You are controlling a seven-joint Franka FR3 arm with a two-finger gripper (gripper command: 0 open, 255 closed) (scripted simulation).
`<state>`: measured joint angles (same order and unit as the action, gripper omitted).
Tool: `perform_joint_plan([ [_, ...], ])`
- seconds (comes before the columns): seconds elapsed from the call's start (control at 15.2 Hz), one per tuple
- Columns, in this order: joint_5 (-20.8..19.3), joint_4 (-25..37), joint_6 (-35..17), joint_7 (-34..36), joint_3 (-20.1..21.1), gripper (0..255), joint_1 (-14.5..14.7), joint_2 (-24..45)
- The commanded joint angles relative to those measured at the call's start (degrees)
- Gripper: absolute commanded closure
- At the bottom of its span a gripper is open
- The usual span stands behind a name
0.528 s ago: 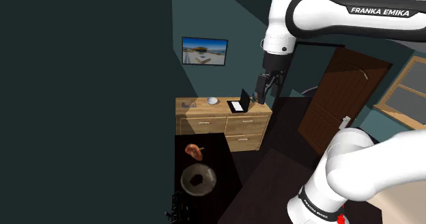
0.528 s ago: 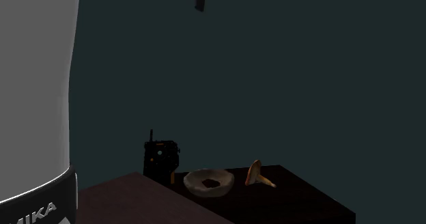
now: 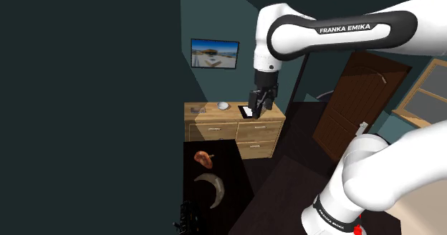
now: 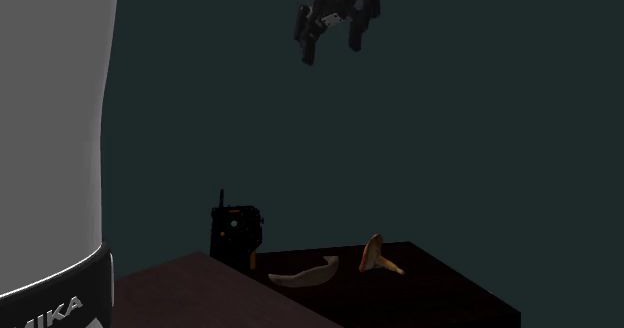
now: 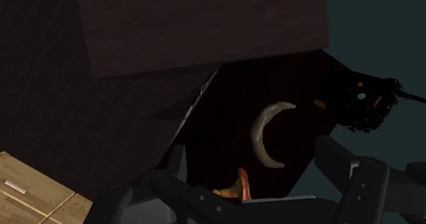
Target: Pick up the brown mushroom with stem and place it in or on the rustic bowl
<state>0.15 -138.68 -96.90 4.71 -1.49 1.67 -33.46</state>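
In the shoulder view, we see the gripper (image 3: 256, 106) hanging in the air in front of a wooden dresser (image 3: 215, 130), well apart from the dark table (image 3: 233, 170). On that table the brown mushroom (image 3: 205, 157) lies on its side. The bowl (image 3: 212, 189), drawn as a pale crescent, sits just beside it at its 6 o'clock. A black radio-like device (image 3: 188, 216) stands at the bowl's 7 o'clock.

In the second exterior view, the gripper (image 4: 330, 46) hangs high at the bowl's (image 4: 305, 274) 12 o'clock. Its jaws are spread, with nothing between them. The mushroom (image 4: 375, 255) rests on the table (image 4: 450, 294) at the bowl's 3 o'clock, close by but not touching. The device (image 4: 236, 232) stands at the bowl's 10 o'clock.

In the wrist view, the two fingers (image 5: 176, 162) stand wide apart. We find the mushroom (image 5: 236, 187) far below, between them. The crescent bowl (image 5: 262, 139) lies just past it, and the device (image 5: 365, 104) sits beyond the bowl.
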Motion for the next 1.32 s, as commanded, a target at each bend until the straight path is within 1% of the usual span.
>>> perform_joint_plan([
  [0.0,-0.2,0.8,-3.2,0.1,0.3,0,0.2,4.8],
  [0.33,-0.8,3.3,-9.9,0.8,1.3,0,0.7,16.0],
  [0.66,-1.8,7.7,-15.3,1.7,2.1,0,1.1,27.7],
  [0.99,-3.1,13.8,-19.0,2.8,2.6,0,1.6,39.6],
  [1.25,-4.3,19.9,-20.7,3.6,2.7,0,2.1,49.1],
])
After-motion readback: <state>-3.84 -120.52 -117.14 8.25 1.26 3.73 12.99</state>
